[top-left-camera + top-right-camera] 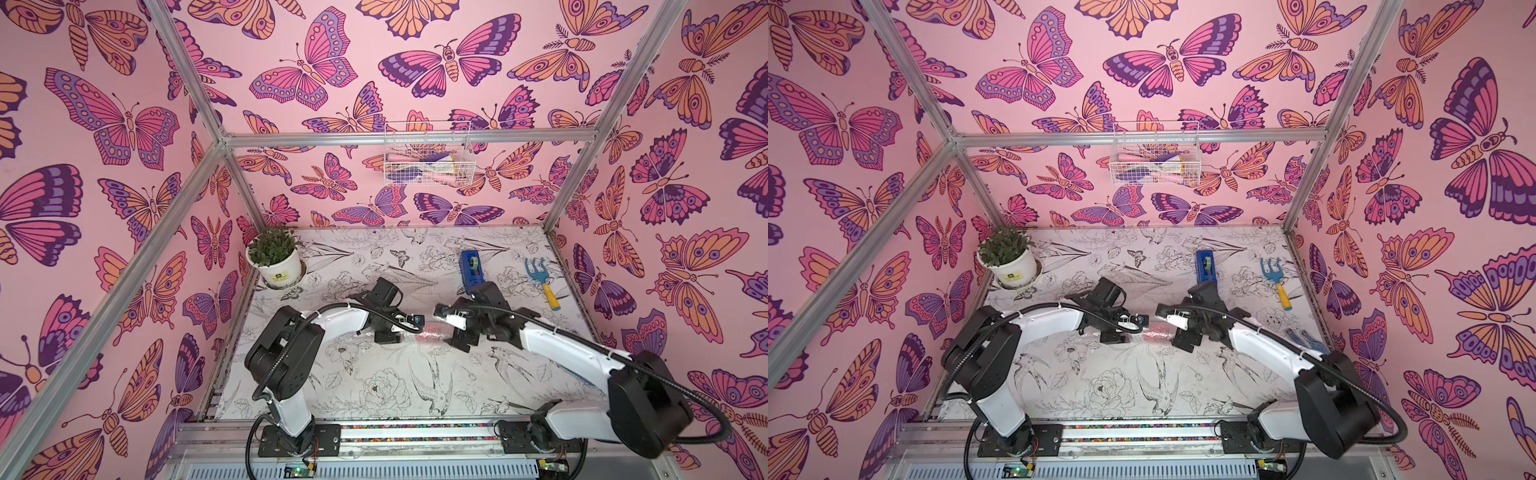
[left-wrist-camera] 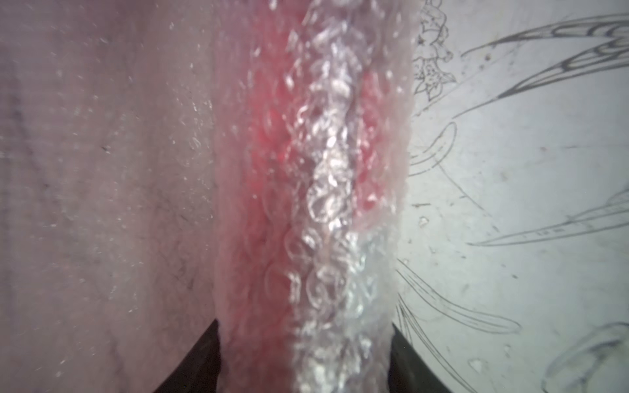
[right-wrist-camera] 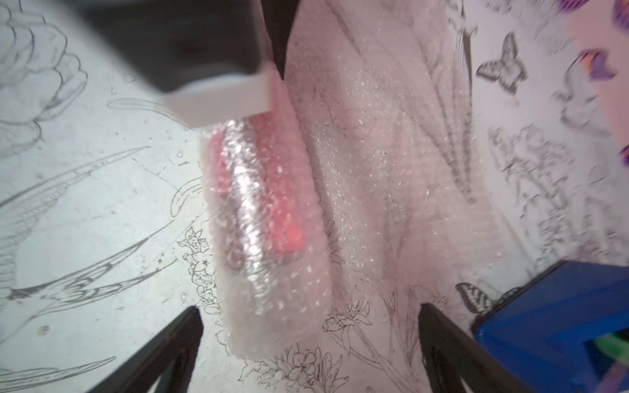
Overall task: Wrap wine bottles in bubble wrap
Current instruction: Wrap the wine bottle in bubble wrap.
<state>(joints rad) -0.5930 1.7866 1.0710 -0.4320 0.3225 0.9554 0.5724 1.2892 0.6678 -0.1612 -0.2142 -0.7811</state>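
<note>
A metal rail (image 1: 415, 432) at the front edge of the flower-printed worktop (image 1: 374, 395) carries the left arm (image 1: 332, 320) and the right arm (image 1: 561, 345), which bend inward over the wine bottle (image 1: 432, 332). The bottle lies on its side mid-worktop, rolled in bubble wrap (image 3: 374, 170), its red-pink liquid glowing through the bubbles in both wrist views. The rest of the sheet spreads flat on the far side of the bottle.

The left gripper (image 2: 304, 323) is clamped across the wrapped bottle, a dark finger pressed to each flank of the roll. The right gripper (image 3: 308, 306) hangs at the bottle's other end, fingers wide apart and touching nothing. In the right wrist view the left gripper's body hides the far end of the roll.

Beyond the bottle, toward the back wall, lies a blue tape dispenser (image 1: 471, 268), just beside the loose sheet. A blue hand rake (image 1: 540, 278) with a yellow handle lies farther to the bottle's right. A potted plant (image 1: 274, 257) stands well apart from the bottle, in the back-left corner. A wire basket (image 1: 428, 158) hangs on the butterfly wall high behind the bottle.
</note>
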